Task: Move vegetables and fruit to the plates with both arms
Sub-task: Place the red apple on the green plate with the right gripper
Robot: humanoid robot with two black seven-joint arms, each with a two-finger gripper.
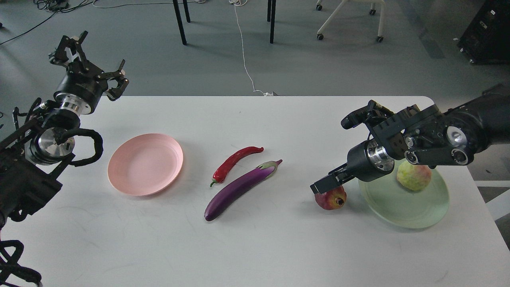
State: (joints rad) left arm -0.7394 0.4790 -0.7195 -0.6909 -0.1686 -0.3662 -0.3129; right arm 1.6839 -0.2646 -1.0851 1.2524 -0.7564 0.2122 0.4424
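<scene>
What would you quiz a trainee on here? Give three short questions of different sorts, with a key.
1. True or false: the bumpy yellow-green fruit lies on the pale green round plate.
2. Which is empty? A) green plate B) pale pink round plate
3. Fill in: the right gripper is just above the dark red ____.

Key: 1 true; 2 B; 3 pomegranate.

The light is soft and even, and the white table (pixel 255 247) looks bright. Shadows are pale and blurry, falling just beside the pink plate (pixel 145 164) and the eggplant (pixel 239 189). The eggplant and red chili (pixel 235 161) have small shiny spots. Everything looks sharp, but the floor behind is darker
</scene>
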